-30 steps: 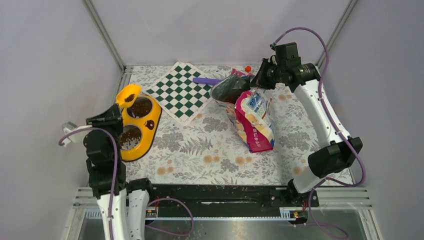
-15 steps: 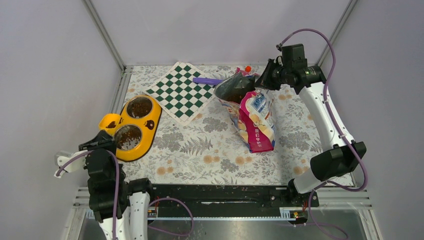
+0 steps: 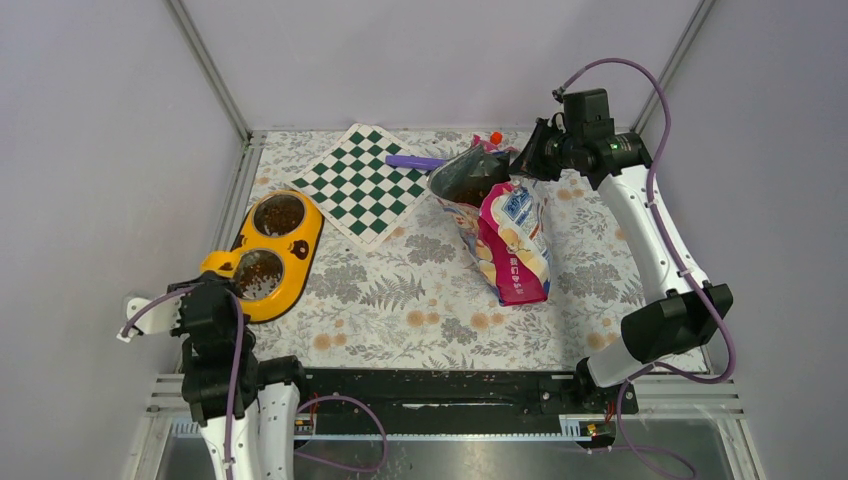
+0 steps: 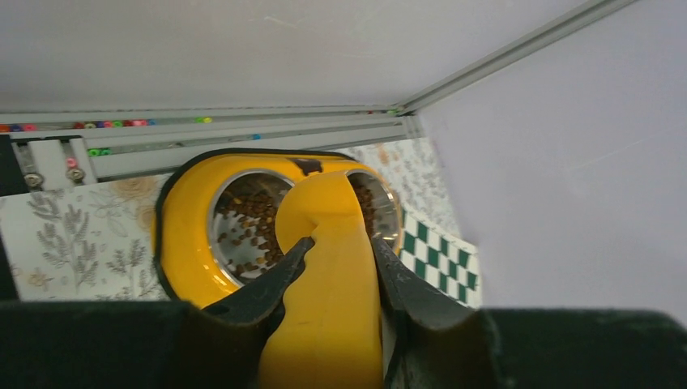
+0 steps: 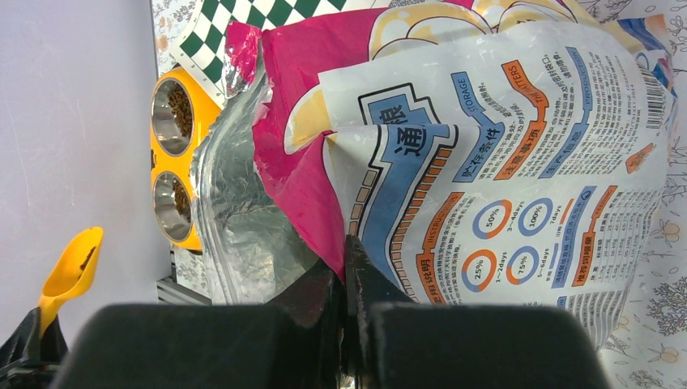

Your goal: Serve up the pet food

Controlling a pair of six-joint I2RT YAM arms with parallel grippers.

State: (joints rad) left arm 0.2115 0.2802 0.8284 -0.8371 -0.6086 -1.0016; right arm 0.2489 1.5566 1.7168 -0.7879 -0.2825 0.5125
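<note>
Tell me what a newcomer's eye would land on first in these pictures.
The glossy pink-and-blue pet food bag lies right of the middle of the table. Its torn, silver-lined mouth is pinched by the right gripper. At the left edge sits the yellow double-bowl feeder with dark-brown kibble in both steel bowls, and the left gripper clamps a yellow plastic scoop close to it.

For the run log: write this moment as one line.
left hand: shut on yellow scoop near yellow feeder | right hand: shut on pet food bag rim, bag open | kibble: in feeder, both sides
</note>
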